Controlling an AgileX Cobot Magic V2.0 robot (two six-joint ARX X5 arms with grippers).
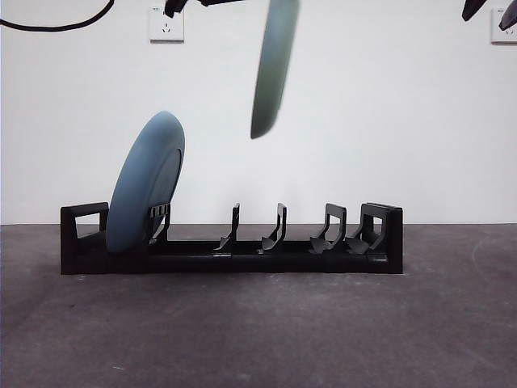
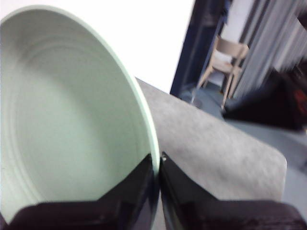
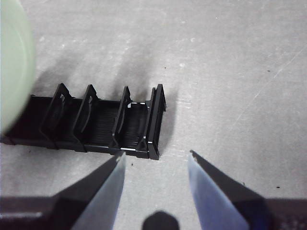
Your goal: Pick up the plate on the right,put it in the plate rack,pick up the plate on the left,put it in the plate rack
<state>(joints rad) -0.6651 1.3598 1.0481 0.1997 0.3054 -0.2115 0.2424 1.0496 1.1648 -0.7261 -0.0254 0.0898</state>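
The black plate rack [image 1: 242,255] stands across the middle of the table. A blue plate [image 1: 145,182] leans upright in the slot at its left end. A pale green plate [image 1: 273,69] hangs on edge high above the rack's middle prongs, apart from them. My left gripper [image 2: 158,160] is shut on the rim of that green plate [image 2: 67,120]. My right gripper [image 3: 156,160] hovers open above the table beside the right end of the rack [image 3: 96,124], holding nothing. The green plate [image 3: 14,62] shows blurred at that view's edge.
The dark grey table [image 1: 258,323] stretches in front of the rack. A white wall with a socket [image 1: 166,24] stands behind. A black tip of an arm [image 1: 477,8] shows at the top right. Beyond the table's edge stands a wooden chair [image 2: 225,62].
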